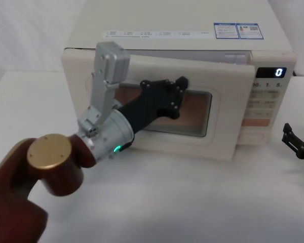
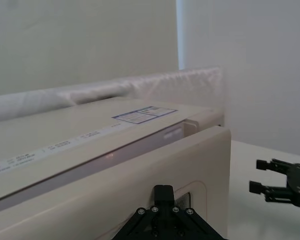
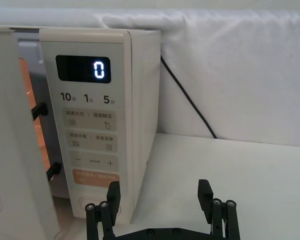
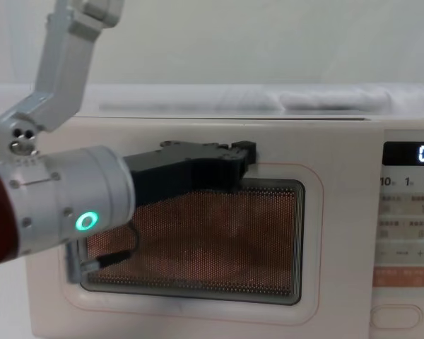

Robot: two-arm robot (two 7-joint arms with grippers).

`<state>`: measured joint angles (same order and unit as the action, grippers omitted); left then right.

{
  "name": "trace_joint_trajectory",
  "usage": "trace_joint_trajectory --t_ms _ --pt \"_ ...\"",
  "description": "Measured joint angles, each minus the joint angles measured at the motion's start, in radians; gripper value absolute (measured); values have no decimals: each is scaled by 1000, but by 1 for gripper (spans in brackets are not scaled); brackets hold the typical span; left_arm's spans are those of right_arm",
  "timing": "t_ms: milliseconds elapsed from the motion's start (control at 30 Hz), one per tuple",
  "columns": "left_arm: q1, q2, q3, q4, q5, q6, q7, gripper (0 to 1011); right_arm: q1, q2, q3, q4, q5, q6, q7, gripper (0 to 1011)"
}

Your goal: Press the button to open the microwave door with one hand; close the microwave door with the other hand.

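Nearest the head camera, the left arm reached forward, its left gripper [image 1: 178,87] against the upper face of the microwave door [image 1: 225,109]; its finger state could not be told. To the right, low over the table, the right gripper [image 3: 160,202] hung with fingers spread wide, near the button [image 4: 396,316] at the control panel's foot. Farther back, the door stood ajar, interior lit. Risk: the gripper might slide across the smooth panel, leaving the door unlatched.
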<state>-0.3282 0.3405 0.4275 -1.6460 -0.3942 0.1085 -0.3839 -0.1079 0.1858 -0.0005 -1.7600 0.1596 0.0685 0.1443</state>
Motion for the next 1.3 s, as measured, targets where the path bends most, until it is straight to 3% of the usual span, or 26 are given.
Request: trace_joint_trajectory --t_ms 567,900,1300 --pt "-26 -63 19 42 38 0 62 0 0 0 0 0 0 0 0 1002" --pt "-19 -101 -7 54 83 -1 121 0 0 0 0 0 0 0 0 1002" --pt "-22 -121 -31 64 95 0 110 0 0 0 0 0 0 0 0 1002"
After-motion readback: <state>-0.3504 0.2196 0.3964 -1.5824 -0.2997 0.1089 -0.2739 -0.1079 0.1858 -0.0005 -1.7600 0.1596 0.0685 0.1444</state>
